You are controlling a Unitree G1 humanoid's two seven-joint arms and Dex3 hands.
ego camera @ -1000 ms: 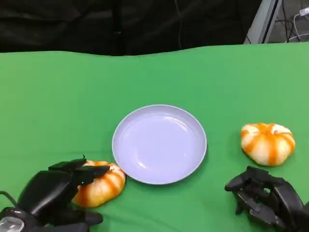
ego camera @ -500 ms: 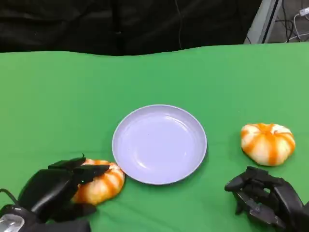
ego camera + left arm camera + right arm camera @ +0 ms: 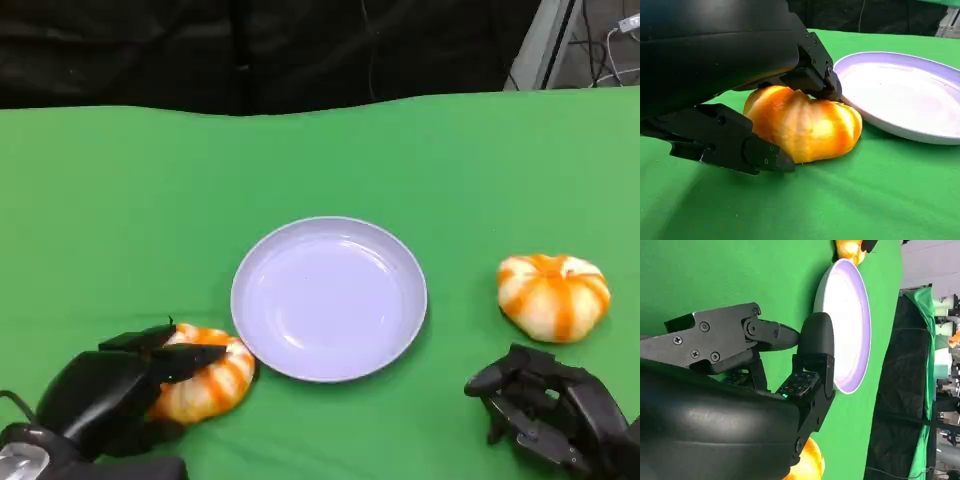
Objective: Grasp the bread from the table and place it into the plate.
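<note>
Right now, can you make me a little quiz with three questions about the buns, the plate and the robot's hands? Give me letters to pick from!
1. Where is the plate?
A. between the two buns
B. on top of a bun
C. at the table's far edge

2. How many striped buns are there?
A. one
B. two
C. four

3. What is the left hand doing?
A. staying open around a bun
B. resting in the plate
C. pointing upward

Answers:
1 A: the plate lies between the left bun and the right bun.
2 B: the head view shows two orange-and-white buns.
3 A: the left hand has fingers over and under the left bun; the right hand holds nothing.
</note>
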